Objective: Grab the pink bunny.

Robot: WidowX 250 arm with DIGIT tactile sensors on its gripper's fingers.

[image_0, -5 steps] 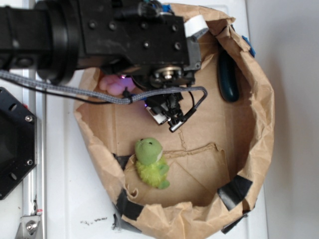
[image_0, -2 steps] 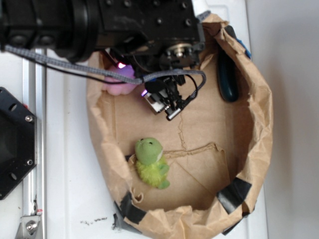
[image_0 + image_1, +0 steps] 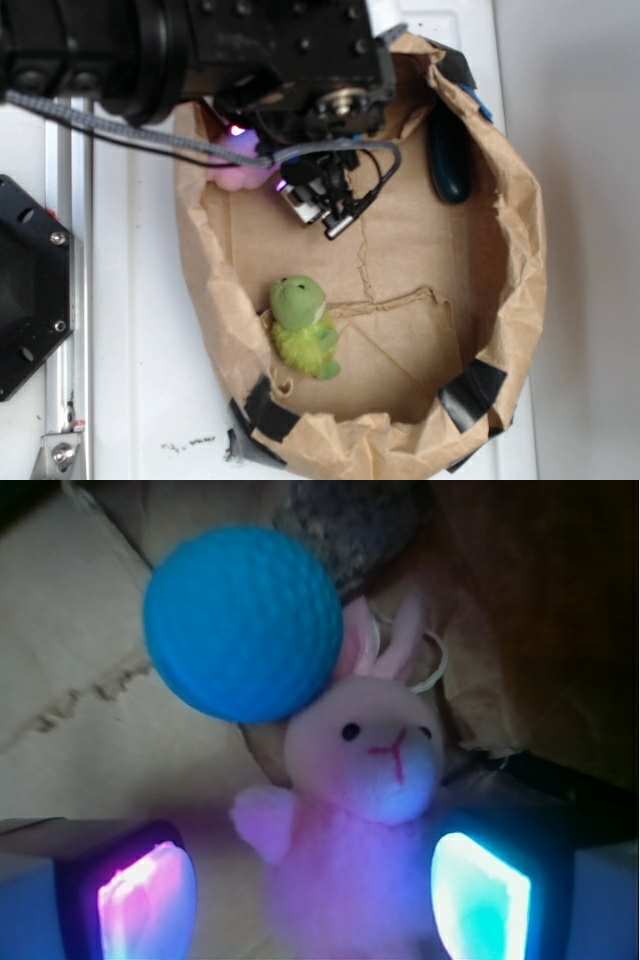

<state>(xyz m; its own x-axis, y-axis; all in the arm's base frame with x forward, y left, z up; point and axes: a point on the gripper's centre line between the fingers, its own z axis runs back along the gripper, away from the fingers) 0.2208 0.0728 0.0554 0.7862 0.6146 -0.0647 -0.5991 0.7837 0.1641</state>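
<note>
The pink bunny (image 3: 350, 810) fills the lower middle of the wrist view, cream face toward the camera and ears up against the bag wall. My gripper (image 3: 315, 900) is open. Its two glowing pads (image 3: 148, 900) stand one on each side of the bunny's body, with a gap on the left side and the right pad close to it. In the exterior view the bunny (image 3: 240, 168) peeks out from under the black arm (image 3: 250, 50) at the far left corner of the brown paper bag (image 3: 520, 250), lit purple.
A blue dimpled ball (image 3: 240, 620) rests just beyond the bunny's head. A green plush toy (image 3: 300, 325) lies near the bag's left wall. A dark teal object (image 3: 450, 150) leans on the right wall. A black mount (image 3: 25, 290) sits left of the bag.
The arm has moved toward the far end of the bag and slightly left, bringing the gripper around the bunny. The bag's rim has shifted a little.
</note>
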